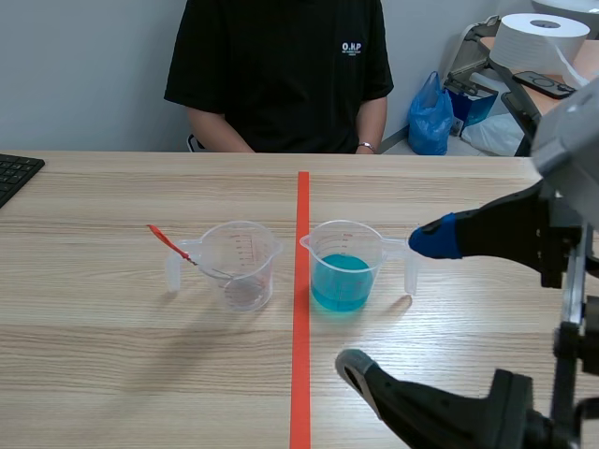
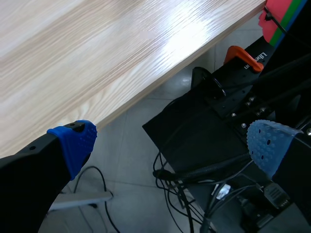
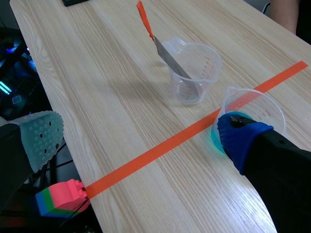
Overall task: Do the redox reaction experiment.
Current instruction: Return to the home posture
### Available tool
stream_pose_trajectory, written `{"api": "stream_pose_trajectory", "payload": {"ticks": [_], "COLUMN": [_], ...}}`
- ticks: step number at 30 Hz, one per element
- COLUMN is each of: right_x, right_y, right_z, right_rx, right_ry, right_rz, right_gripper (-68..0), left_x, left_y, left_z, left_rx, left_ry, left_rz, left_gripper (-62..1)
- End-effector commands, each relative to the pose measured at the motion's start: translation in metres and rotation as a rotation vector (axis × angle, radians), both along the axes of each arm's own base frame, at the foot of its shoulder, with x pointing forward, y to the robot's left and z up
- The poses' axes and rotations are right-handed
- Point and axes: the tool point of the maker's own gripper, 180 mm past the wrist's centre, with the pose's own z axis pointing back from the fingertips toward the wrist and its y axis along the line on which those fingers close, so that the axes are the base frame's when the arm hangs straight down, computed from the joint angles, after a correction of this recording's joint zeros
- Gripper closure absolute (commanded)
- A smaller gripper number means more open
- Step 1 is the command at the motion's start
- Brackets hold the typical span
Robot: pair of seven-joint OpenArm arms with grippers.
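Scene view: the cup of blue liquid stands on the worktop just right of the orange tape line. The clear cup stands just left of the line, with a red-handled spatula leaning in it. The right hand is spread wide and holds nothing. Its blue-padded finger is right beside the blue cup's handle, though whether they touch cannot be told, and its other finger is low, nearer the robot. The left hand, fingers likewise far apart, hangs past the worktop's edge above cables on the floor. A person sits across the worktop.
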Motion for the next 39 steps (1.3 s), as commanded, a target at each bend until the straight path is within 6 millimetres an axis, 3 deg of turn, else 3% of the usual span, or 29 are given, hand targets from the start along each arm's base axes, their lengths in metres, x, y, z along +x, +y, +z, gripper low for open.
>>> {"api": "stream_pose_trajectory", "payload": {"ticks": [1,7,16,21,29,39], "right_x": [0.002,0.005,0.007,0.007,0.006,0.006], "right_y": [-0.001,-0.009,-0.010,-0.011,-0.012,-0.014], "right_z": [0.009,0.006,0.006,0.005,0.001,-0.003], "right_rx": [0.016,-0.020,-0.031,-0.040,-0.079,-0.099], "right_ry": [-0.023,-0.025,-0.032,-0.036,-0.055,-0.046], "right_rz": [-0.008,-0.030,-0.037,-0.035,-0.026,-0.029], "right_gripper": [-67.9,-67.9,-67.9,-67.9,-67.9,-67.9], "left_x": [0.000,0.024,0.045,0.042,0.073,0.079], "left_y": [0.002,0.006,-0.034,-0.035,-0.036,-0.035], "left_z": [0.005,0.028,0.048,0.042,0.043,0.039], "left_rx": [-0.029,-0.121,-0.253,-0.246,-0.255,-0.250], "left_ry": [-0.003,-0.123,-0.195,-0.167,-0.277,-0.288], "left_rz": [0.035,0.157,0.127,0.142,0.183,0.213], "left_gripper": [-62.3,-62.3,-62.3,-62.3,-62.3,-62.3]}}
